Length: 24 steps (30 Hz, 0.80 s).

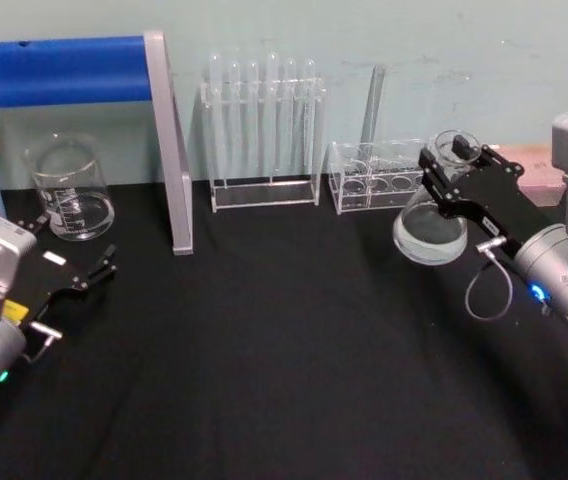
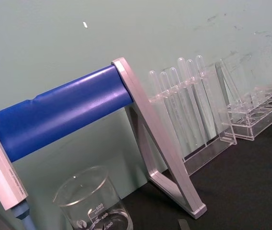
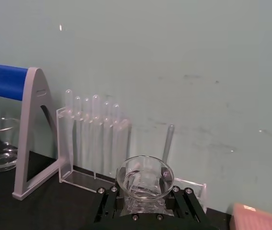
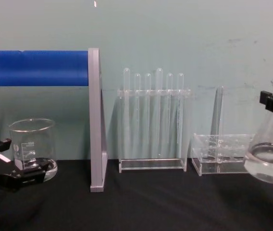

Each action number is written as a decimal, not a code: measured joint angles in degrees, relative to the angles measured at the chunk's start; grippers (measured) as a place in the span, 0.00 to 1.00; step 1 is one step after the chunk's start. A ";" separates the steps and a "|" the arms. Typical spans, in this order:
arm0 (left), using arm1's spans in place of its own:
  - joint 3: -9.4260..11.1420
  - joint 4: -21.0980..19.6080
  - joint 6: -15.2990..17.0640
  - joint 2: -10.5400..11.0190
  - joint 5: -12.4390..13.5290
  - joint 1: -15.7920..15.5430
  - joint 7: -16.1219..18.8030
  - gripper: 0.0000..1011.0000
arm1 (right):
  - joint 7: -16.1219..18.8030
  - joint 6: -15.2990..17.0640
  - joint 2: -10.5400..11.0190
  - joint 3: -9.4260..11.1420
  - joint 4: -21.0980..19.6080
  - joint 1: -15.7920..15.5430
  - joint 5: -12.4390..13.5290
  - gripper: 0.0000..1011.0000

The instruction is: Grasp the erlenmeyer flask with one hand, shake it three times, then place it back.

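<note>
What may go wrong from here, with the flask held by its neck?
The right gripper clamps only the narrow neck of the erlenmeyer flask; smooth glass may slip when shaken.
The flask hangs close to the low rack and its single test tube; a wide swing might hit them.
It seems to hold some clear liquid, which might splash from the open mouth.
</note>
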 joint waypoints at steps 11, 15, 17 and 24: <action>0.00 0.00 0.00 0.00 0.00 0.00 0.00 0.99 | 2.14 0.58 -0.66 -0.76 -1.02 -0.74 -0.49 0.44; 0.00 0.00 0.00 0.00 0.00 0.00 0.00 0.99 | 3.48 0.82 -0.69 -1.78 -2.35 -1.46 -0.19 0.44; 0.00 0.00 0.00 0.00 0.00 0.00 0.00 0.99 | 4.27 0.92 -0.60 -2.48 -3.19 -1.92 0.17 0.44; 0.00 0.00 0.00 0.00 0.00 0.00 0.00 0.99 | 6.68 1.03 0.15 -4.93 -5.78 -3.34 1.35 0.44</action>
